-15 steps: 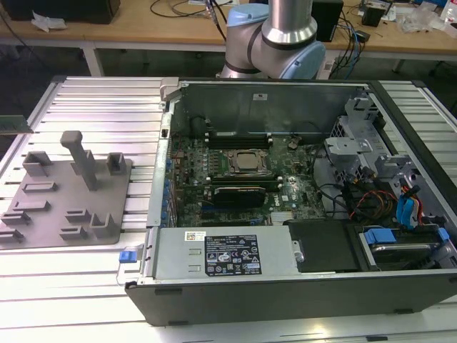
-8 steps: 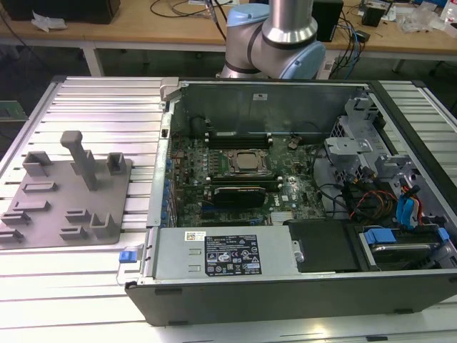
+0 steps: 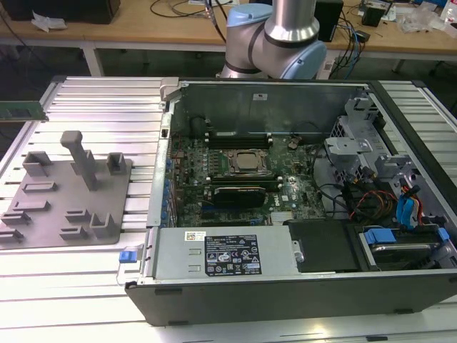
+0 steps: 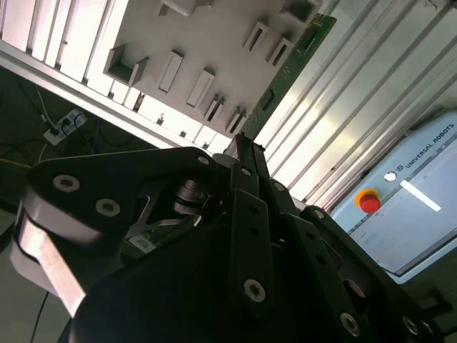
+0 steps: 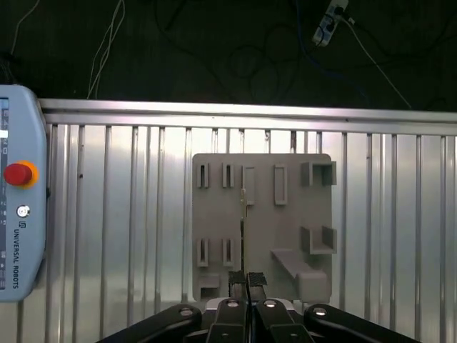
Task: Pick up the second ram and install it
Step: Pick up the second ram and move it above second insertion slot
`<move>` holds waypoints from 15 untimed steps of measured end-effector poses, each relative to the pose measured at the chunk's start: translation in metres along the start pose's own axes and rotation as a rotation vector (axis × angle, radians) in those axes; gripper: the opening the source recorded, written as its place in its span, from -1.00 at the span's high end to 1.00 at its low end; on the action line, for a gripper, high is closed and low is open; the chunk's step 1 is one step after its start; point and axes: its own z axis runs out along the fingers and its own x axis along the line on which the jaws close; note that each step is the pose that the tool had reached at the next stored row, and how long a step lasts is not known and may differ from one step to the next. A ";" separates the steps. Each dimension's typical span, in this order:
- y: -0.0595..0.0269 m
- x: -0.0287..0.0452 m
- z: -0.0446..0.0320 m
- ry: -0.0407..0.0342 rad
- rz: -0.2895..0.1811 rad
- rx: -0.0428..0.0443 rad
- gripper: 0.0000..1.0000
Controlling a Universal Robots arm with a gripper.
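My gripper (image 5: 247, 280) is shut on the second ram (image 5: 243, 214), a thin green stick seen edge-on in the first wrist view, reaching out from the fingertips over the grey holder tray (image 5: 285, 207). In the second wrist view the ram (image 4: 296, 64) runs as a long green strip from the gripper (image 4: 243, 143) towards the tray (image 4: 207, 36). In the exterior view a green stick (image 3: 21, 111) crosses the left edge, beyond the tray (image 3: 50, 214). The open computer case holds the dark green motherboard (image 3: 243, 168) with its CPU socket (image 3: 246, 162).
A teach pendant (image 5: 21, 214) with a red button lies on the ribbed metal table beside the tray. The table's edge (image 5: 250, 107) drops to a dark floor with cables. The arm's base (image 3: 275, 36) stands behind the case; a drive cage and wires (image 3: 378, 179) fill the case's right side.
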 end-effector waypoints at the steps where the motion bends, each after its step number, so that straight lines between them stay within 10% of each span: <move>1: -0.0043 0.0001 -0.0002 0.0000 0.000 0.0000 0.82; 15: -0.0699 0.0017 -0.0026 -0.0006 0.016 0.0003 0.82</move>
